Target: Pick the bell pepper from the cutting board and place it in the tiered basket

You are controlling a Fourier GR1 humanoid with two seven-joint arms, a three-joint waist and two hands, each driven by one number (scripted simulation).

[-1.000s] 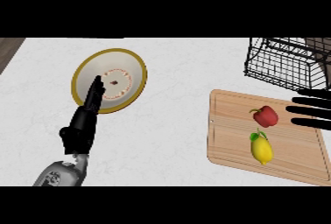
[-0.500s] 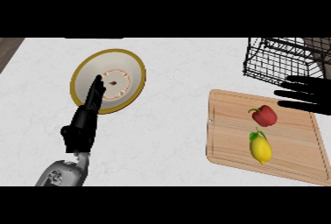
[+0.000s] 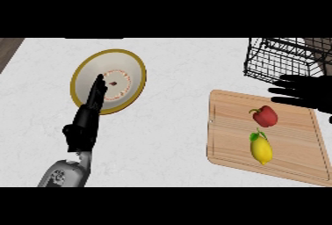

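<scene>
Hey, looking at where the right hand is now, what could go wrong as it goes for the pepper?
The lemon lies close beside the bell pepper on the cutting board, so the open right hand might nudge or catch the lemon instead. That hand also hovers close to the tiered basket, so it could clip the wire wall on the lift. The left hand rests over the plate, away from all this.

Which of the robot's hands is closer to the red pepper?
The right hand. It hangs just above and right of the red pepper on the cutting board. The left hand is far across the counter, over the plate.
</scene>
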